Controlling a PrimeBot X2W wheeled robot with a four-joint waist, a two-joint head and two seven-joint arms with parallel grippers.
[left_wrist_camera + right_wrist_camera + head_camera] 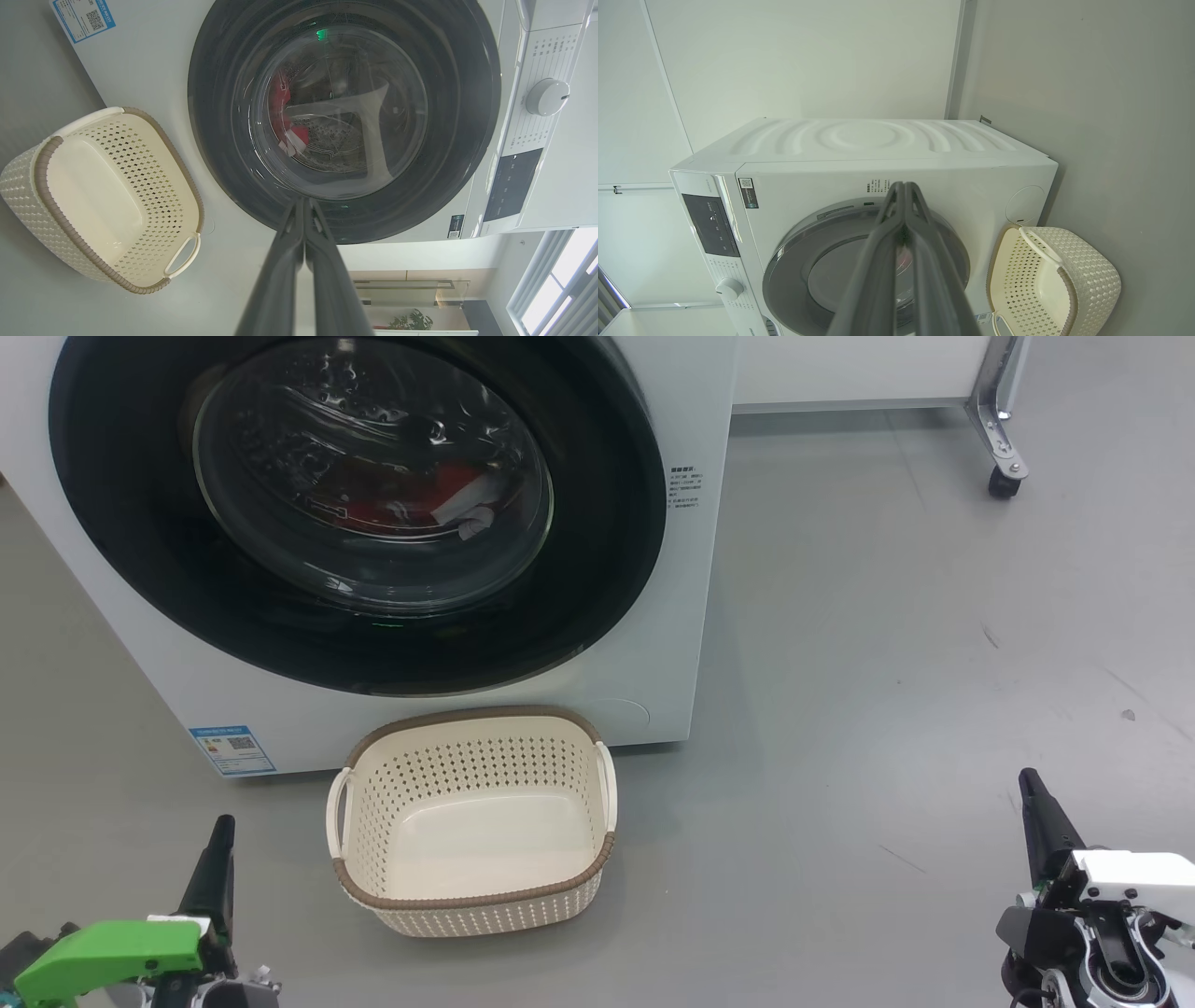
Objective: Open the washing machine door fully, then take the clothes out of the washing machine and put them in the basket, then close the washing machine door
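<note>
Head view: the washing machine door (359,495) is sitting shut over the clothes (411,490), ahead of and nearer the left gripper (219,835); the right gripper (1032,784) is hanging well aside, both with fingers pressed together.

Way into washing machine (693,616): was barred by the closed washing machine door (373,495).
Below door: was taken up by basket (467,903), top open.
Floor (887,663) rightward: lay open.

Low at either side, left pincer (223,826) and right pincer (1030,780) each have fingers pressed together
</note>
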